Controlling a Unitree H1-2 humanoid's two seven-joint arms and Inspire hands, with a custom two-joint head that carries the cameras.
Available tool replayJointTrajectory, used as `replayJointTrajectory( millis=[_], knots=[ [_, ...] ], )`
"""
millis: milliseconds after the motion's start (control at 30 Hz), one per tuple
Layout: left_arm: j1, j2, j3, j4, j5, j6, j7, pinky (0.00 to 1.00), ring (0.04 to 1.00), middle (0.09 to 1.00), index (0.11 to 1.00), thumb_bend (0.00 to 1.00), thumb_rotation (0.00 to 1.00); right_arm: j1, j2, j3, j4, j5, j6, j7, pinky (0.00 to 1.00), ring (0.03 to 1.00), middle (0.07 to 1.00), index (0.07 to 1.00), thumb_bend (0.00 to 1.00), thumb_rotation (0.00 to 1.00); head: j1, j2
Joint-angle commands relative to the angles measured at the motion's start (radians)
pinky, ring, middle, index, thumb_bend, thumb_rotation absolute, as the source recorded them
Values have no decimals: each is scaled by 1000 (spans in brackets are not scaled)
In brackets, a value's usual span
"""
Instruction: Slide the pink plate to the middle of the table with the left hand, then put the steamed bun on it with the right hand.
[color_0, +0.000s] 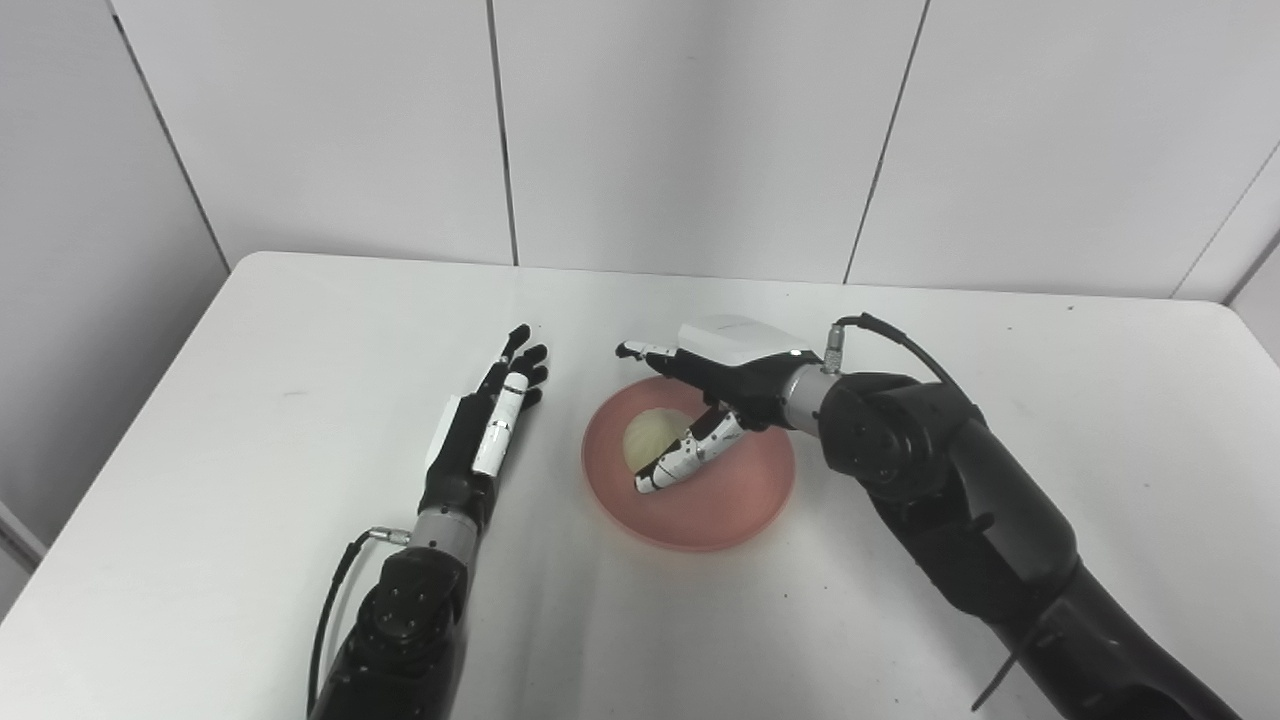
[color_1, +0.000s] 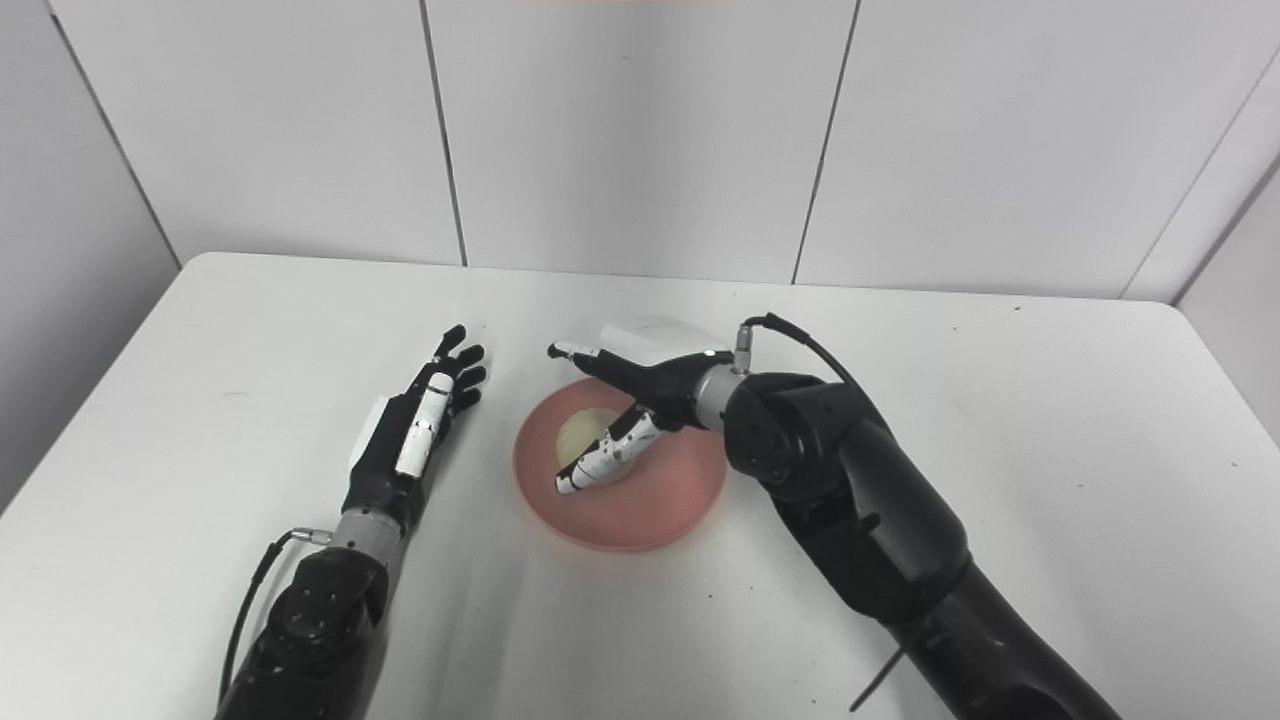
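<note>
Your pink plate sits mid-bench, so the slide looks done. Your left hand lies beside it, fingers straight, holding nothing. The steamed bun rests on the plate with your right hand spread around it; whether it grips, I cannot tell.

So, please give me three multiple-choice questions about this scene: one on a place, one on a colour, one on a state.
1. Where is the steamed bun?
A. on the plate
B. on bare table
C. in the left hand

2. What colour is the plate?
A. blue
B. pink
C. green

3. How is the left hand?
A. holding the plate
B. closed in a fist
C. open, beside the plate

Answers: 1 A, the bun sits inside the rim under the right hand; 2 B, the rim is pink; 3 C, its fingers are extended, holding nothing.
</note>
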Motion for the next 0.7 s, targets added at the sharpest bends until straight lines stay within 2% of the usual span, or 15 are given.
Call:
replayJointTrajectory(
  millis=[0, 67, 167, 233, 267, 333, 433, 467, 533, 667],
  knots=[
    [50, -44, -50, 53, -8, 116, -63, 886, 905, 921, 937, 438, 1000, -65, -10, -25, -43, -9, 29, 13, 626, 873, 958, 970, 960, 552, 0, -1],
    [50, -44, -51, 50, -6, 119, -62, 888, 906, 922, 938, 438, 1000, -64, -14, -31, -45, -11, 34, 15, 635, 876, 960, 971, 962, 551, -2, -2],
    [52, -43, -52, 45, -2, 120, -60, 884, 904, 921, 939, 437, 1000, -52, -19, -48, -44, -7, 26, -9, 632, 870, 961, 984, 976, 622, -5, -3],
    [53, -41, -52, 44, 0, 116, -60, 878, 901, 919, 939, 432, 1000, -29, -20, -78, -42, 2, 1, -66, 668, 880, 972, 991, 972, 702, -8, -5],
    [54, -39, -53, 44, 0, 113, -61, 877, 901, 919, 939, 432, 1000, -13, -23, -97, -39, 8, -24, -109, 674, 882, 974, 992, 971, 710, -9, -5],
    [55, -37, -53, 43, 0, 110, -62, 871, 902, 920, 940, 426, 1000, 7, -29, -121, -37, 13, -57, -170, 766, 915, 973, 992, 940, 799, -12, -6],
    [55, -35, -51, 42, -2, 109, -62, 870, 902, 920, 939, 421, 1000, 28, -37, -176, -31, 39, -111, -271, 855, 943, 968, 987, 884, 871, -16, -7],
    [55, -36, -51, 43, -3, 108, -62, 873, 903, 920, 938, 423, 1000, 32, -40, -193, -30, 45, -123, -298, 892, 956, 974, 996, 863, 941, -16, -7],
    [55, -36, -46, 46, -9, 106, -63, 882, 905, 920, 937, 427, 1000, 37, -38, -235, -20, 76, -158, -359, 923, 976, 987, 1000, 848, 988, -22, -9],
    [54, -33, -42, 56, -17, 96, -68, 889, 907, 922, 938, 429, 1000, 44, -24, -289, 1, 131, -187, -429, 929, 992, 999, 1000, 857, 1000, -32, -17]
  ],
)
